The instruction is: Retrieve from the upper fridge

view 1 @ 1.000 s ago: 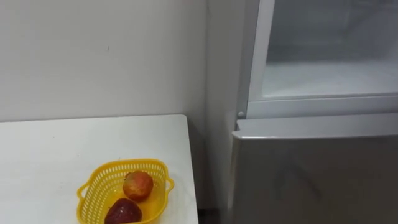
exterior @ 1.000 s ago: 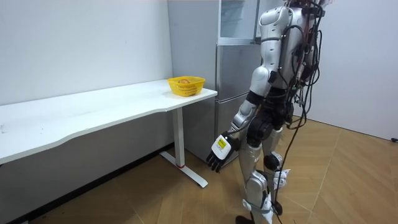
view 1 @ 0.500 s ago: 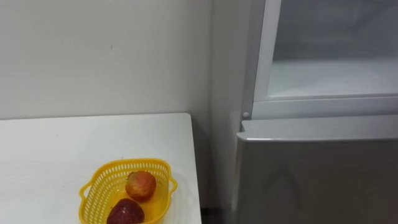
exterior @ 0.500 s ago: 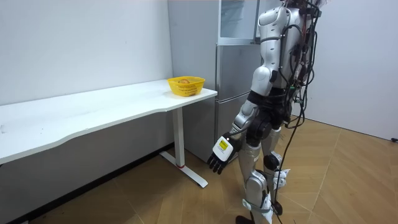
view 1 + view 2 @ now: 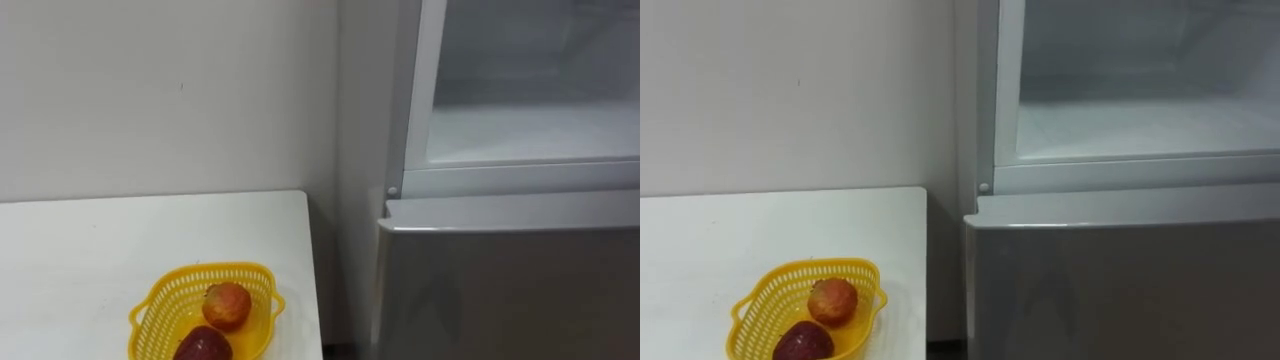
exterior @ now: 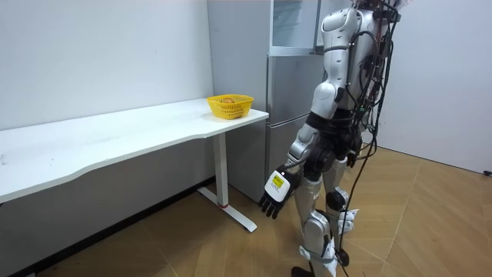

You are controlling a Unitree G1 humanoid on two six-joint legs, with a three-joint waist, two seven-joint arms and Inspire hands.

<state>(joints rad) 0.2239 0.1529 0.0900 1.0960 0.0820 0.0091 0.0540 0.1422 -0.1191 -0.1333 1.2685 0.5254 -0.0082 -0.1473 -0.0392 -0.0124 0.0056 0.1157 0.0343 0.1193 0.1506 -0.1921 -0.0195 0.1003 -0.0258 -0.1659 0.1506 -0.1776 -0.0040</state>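
The fridge's upper compartment [image 5: 530, 130] stands open straight ahead of me. Its white inside and bare shelf show nothing on them. Below it the grey lower door [image 5: 510, 290] is closed. In the room view I stand upright close to the fridge [image 6: 286, 85]. My left hand [image 6: 274, 191] hangs low by my thigh, fingers relaxed and empty, well below the compartment [image 6: 292, 23].
A white table [image 5: 90, 240] sits to my left against the wall, its end next to the fridge's side. Near that end is a yellow basket [image 5: 255, 300] holding a red-orange fruit [image 5: 226, 305] and a dark red one [image 5: 203, 346]. Wooden floor [image 6: 430, 223] lies behind me.
The eye view has shifted slightly, so basket and fridge sit a little lower. In the room view my left hand has swung a bit toward the view's right.
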